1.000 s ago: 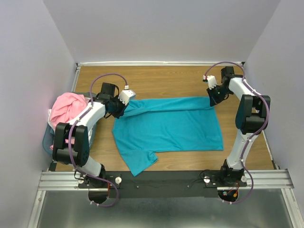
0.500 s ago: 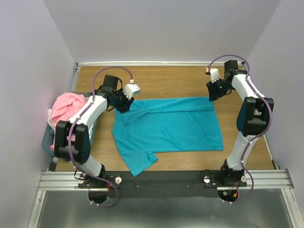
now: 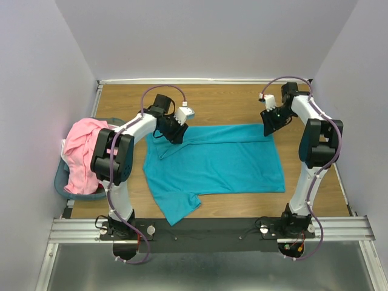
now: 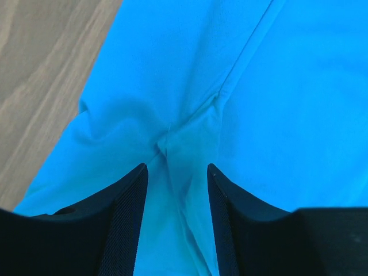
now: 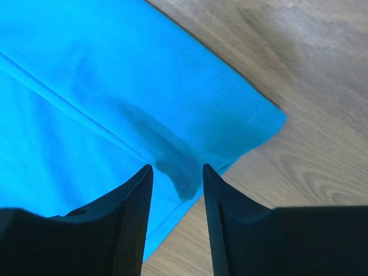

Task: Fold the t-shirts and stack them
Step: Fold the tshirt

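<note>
The teal t-shirt (image 3: pixel 218 160) lies spread on the wooden table, its far edge folded over in a strip and one sleeve pointing to the near edge. My left gripper (image 3: pixel 175 134) hovers over the shirt's far left corner, open; a raised crease of teal cloth (image 4: pixel 190 144) lies loose between the fingers (image 4: pixel 177 168). My right gripper (image 3: pixel 268 129) stands open over the far right corner; the folded hem corner (image 5: pixel 253 123) rests on the wood below the jaws (image 5: pixel 177 168). The pink t-shirt (image 3: pixel 85 142) is heaped in the basket at the left.
A blue-grey plastic basket (image 3: pixel 60 185) sits at the table's left edge, under the pink heap. Bare wood (image 3: pixel 224 103) shows beyond the teal shirt, up to the back wall. Grey walls close in left and right. The arms' mounting rail (image 3: pixel 206 227) runs along the near edge.
Both grippers have opened and let go of the teal shirt's far edge. The left arm has swung right and farther onto the shirt; the right gripper shifted slightly.
</note>
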Robot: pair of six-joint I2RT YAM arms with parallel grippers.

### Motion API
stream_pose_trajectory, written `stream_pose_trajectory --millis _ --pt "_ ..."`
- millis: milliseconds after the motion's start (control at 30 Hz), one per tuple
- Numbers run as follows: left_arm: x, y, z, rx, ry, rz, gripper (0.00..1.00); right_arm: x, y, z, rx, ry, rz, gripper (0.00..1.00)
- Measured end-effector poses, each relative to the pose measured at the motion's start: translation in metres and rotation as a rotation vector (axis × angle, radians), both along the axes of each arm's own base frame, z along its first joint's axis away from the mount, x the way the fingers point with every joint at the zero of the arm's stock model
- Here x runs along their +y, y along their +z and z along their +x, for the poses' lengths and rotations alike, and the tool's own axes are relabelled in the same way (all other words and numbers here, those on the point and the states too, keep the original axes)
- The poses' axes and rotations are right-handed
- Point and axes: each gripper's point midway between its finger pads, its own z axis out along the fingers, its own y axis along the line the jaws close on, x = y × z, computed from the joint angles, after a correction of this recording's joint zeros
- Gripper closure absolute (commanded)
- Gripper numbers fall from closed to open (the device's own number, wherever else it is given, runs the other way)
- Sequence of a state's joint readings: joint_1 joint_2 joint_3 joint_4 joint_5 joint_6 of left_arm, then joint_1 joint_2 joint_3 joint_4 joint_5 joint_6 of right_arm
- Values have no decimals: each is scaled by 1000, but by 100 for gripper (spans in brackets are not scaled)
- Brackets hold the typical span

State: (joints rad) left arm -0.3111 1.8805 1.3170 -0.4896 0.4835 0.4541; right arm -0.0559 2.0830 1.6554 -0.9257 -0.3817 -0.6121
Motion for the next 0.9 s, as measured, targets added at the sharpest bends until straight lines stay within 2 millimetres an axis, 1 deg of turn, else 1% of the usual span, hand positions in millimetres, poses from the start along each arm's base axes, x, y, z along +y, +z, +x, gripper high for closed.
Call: stream_pose_trajectory --millis 67,133,200,233,267,300,333,367,433,467,500,533,600,767,900 --pt "-3 -8 -2 22 -1 3 47 1 -4 -2 11 9 -3 53" --pt "-4 -12 -3 35 -1 5 49 0 -6 -3 16 15 -9 56" --pt "-4 -14 -4 41 0 6 55 -1 -8 -4 21 21 -14 60" --pt "-5 -14 -4 42 -1 5 63 -1 -9 -4 24 24 -17 64" --pt "-6 -14 -4 41 -3 5 68 -2 -9 -4 24 27 -19 65" --pt "-6 -14 -5 41 -5 4 72 -2 -10 -5 24 30 -21 66" --pt "-7 -14 -5 42 -6 3 75 -2 -10 -5 24 32 -23 70" --pt "-8 -14 -6 43 -9 1 83 -2 -10 -5 23 36 -24 72" --pt "-9 -14 -6 43 -13 0 92 -3 -10 -5 24 42 -25 79" --pt "-9 -14 -7 44 -14 -2 94 -3 -10 -6 25 43 -26 82" --pt "-10 -14 -7 46 -18 -5 97 -3 -10 -6 25 49 -27 88" --pt "-10 -14 -7 47 -18 -6 99 -3 -10 -6 26 49 -27 92" --pt "-12 -13 -9 50 -24 -11 100 -3 -10 -7 28 57 -30 99" --pt "-14 -12 -14 55 -36 -14 100 -4 -10 -12 38 75 -34 99" --pt "-12 -4 -19 43 -42 -16 100 -5 -4 -13 28 87 -39 99"
